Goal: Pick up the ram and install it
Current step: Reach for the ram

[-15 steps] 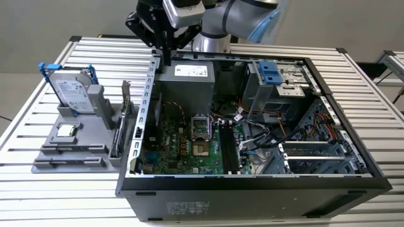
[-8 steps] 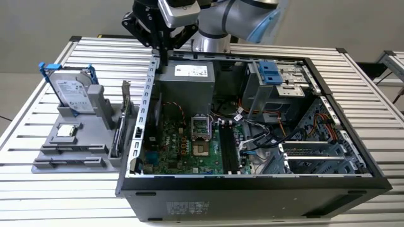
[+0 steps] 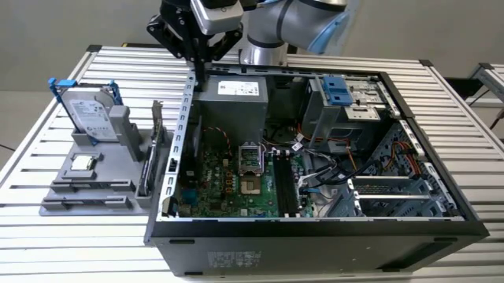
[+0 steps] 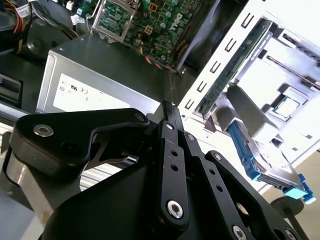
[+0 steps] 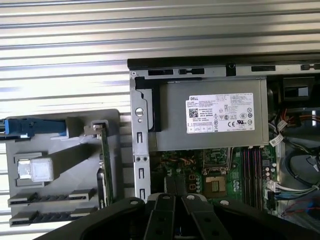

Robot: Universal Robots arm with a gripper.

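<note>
**Desk:** Slatted metal table point(image 3: 47, 247), open case point(image 3: 315, 250). Where's the ram point(image 3: 145, 171)?
**Photographer:** At 9 o'clock of the case, on edge in the grey holder point(image 3: 94, 207), just beside the green card point(image 5: 105, 165). It's a thin grey strip, hard to make out.
**Desk:** The gripper point(image 3: 200, 75)?
**Photographer:** At 11 o'clock, fingers point(image 4: 171, 145) pressed together. The power supply point(image 5: 172, 115) bears a white printed label point(image 5: 220, 113).

Tally on the table:
- one open computer case point(image 3: 315, 239)
- one power supply point(image 3: 232, 109)
- one grey holder point(image 3: 110, 170)
- one hard drive point(image 3: 88, 115)
- one green card point(image 5: 105, 165)
- one processor chip point(image 3: 82, 165)
- two slotted rails point(image 3: 91, 187)
- one gripper point(image 3: 200, 73)

Memory slots on the board: count unclear.
</note>
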